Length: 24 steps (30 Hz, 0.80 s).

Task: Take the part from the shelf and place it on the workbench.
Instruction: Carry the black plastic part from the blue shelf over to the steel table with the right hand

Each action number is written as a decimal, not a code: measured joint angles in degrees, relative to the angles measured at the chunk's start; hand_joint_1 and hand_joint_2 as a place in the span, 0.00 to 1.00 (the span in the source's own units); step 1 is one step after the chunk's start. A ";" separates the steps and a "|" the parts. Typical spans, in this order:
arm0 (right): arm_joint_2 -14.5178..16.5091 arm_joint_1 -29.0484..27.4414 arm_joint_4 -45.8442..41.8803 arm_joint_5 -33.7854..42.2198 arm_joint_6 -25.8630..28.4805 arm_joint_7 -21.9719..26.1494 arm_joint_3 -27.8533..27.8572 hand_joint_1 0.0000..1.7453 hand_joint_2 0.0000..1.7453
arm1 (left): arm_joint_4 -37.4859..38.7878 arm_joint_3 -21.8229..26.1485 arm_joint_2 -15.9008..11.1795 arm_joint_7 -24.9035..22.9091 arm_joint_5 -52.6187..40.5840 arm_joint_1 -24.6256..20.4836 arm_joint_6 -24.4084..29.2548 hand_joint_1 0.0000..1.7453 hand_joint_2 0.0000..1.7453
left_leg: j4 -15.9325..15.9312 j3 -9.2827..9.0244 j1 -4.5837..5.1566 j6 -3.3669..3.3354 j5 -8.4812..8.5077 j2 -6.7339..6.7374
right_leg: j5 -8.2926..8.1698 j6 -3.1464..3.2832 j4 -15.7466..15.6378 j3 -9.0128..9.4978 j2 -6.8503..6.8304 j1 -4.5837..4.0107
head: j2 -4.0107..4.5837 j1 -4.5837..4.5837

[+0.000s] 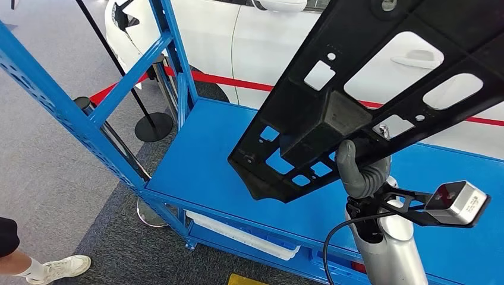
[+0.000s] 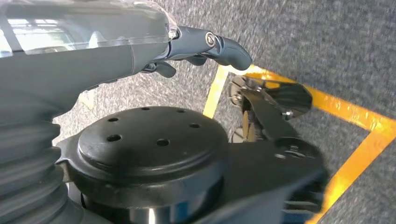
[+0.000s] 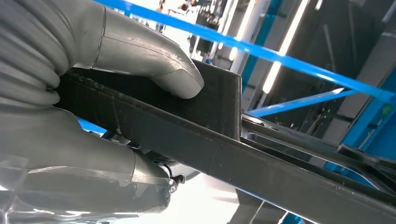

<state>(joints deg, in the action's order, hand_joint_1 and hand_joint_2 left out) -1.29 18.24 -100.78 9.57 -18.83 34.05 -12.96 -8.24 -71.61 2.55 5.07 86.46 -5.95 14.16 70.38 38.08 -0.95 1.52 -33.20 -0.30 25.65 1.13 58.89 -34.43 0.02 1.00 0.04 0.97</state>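
The black panel [image 1: 368,89] is hanging in the air above the blue shelf [image 1: 220,154], tilted, its near end low and to the left, its far end rising to the right and running off the picture. The right hand [image 1: 362,172] is gripping it from below near the raised box in its middle; in the right wrist view the thumb [image 3: 154,60] is pressing on the panel's upper face while the fingers are closing under its edge.

To carry it well, I judge the grip needs to hold firm and the panel level, since a long piece held at one spot is likely to swing and could catch the blue upright [image 1: 178,65] on the left.

The left hand [image 2: 205,46] is hanging over the carpet with fingers open, holding nothing. The workbench is out of sight, and the panel's far end is cut off.
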 joint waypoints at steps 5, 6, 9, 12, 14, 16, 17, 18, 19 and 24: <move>0.44 -0.82 0.06 0.30 -1.10 -0.55 0.66 1.00 1.00 | 0.01 -0.01 -0.03 -0.33 0.25 0.00 -0.16 0.00 1.00 | -3.09 -1.92 0.42 -1.23 3.40 -0.01 | -0.06 0.16 0.09 0.02 0.06 -0.78 | 0.00 -0.02; 0.48 -0.96 0.06 0.29 -1.18 -0.61 0.85 1.00 1.00 | 0.02 -0.01 -0.09 -0.33 0.20 -0.05 -0.23 0.00 1.00 | -7.17 -3.99 0.66 -1.71 4.92 0.02 | -0.08 0.12 0.14 0.03 0.07 -0.94 | 0.00 -0.03; 0.52 -1.45 0.06 0.26 -1.42 -0.62 1.47 1.00 1.00 | 0.07 -0.03 -0.25 -0.32 0.09 -0.15 -0.34 0.00 1.00 | -11.64 -6.05 1.19 -2.47 6.13 0.05 | -0.40 -0.47 0.18 -0.19 -0.03 -1.05 | 0.00 -0.06; 0.52 -1.69 0.04 0.25 -1.56 -0.62 1.90 1.00 1.00 | 0.07 -0.03 -0.23 -0.32 0.11 -0.15 -0.37 0.00 1.00 | -12.66 -5.94 0.86 -3.18 7.27 0.22 | 0.56 -1.41 1.14 -0.70 0.00 -1.01 | 0.00 -0.11; 0.52 -1.83 0.03 0.25 -1.59 -0.61 2.15 1.00 1.00 | 0.08 -0.03 -0.22 -0.32 0.11 -0.23 -0.38 0.00 1.00 | -13.11 -5.59 0.70 -3.62 7.98 0.42 | 4.39 -1.94 6.08 -2.64 0.05 -0.77 | 0.00 -0.17; 0.52 -2.12 0.07 0.25 -1.57 -0.62 2.31 1.00 1.00 | 0.09 -0.03 -0.22 -0.32 0.09 -0.21 -0.43 0.00 1.00 | -13.04 -4.84 0.73 -3.78 8.41 0.47 | 8.20 -2.42 13.16 -5.26 0.03 -0.43 | 0.00 -0.20; 0.52 -2.28 0.09 0.25 -1.54 -0.62 2.37 1.00 1.00 | 0.09 -0.03 -0.21 -0.32 0.09 -0.19 -0.44 0.00 1.00 | -12.93 -4.47 0.71 -3.71 8.60 0.47 | 8.73 -2.65 15.08 -5.78 0.02 -0.24 | 0.00 -0.20; 0.52 -2.38 0.10 0.25 -1.57 -0.63 2.42 1.00 1.00 | 0.09 -0.03 -0.20 -0.32 0.09 -0.17 -0.45 0.00 1.00 | -12.77 -4.11 0.66 -3.61 8.75 0.47 | 8.19 -2.85 15.02 -5.31 0.00 -0.03 | 0.00 -0.20; 0.52 -2.42 0.10 0.25 -1.60 -0.63 2.47 1.00 1.00 | 0.09 -0.03 -0.18 -0.32 0.09 -0.17 -0.45 0.00 1.00 | -12.53 -3.80 0.59 -3.48 8.86 0.47 | 6.72 -3.02 12.58 -3.61 -0.03 0.19 | 0.00 -0.20; 0.52 -2.42 0.09 0.23 -1.56 -0.62 2.65 1.00 1.00 | 0.09 -0.03 -0.11 -0.32 0.09 -0.24 -0.45 0.00 1.00 | -11.56 -2.69 0.67 -2.02 9.46 0.29 | 2.87 -2.41 0.30 3.36 0.23 -0.01 | 0.00 -0.15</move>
<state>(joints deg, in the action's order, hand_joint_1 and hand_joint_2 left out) -0.76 15.82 -100.68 9.80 -20.38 33.42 -10.31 -8.15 -71.65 2.44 4.74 86.55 -6.19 13.70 58.82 35.40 -0.28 -0.50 -23.74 -0.02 28.52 -1.28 59.19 -31.06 0.25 0.99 0.04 0.82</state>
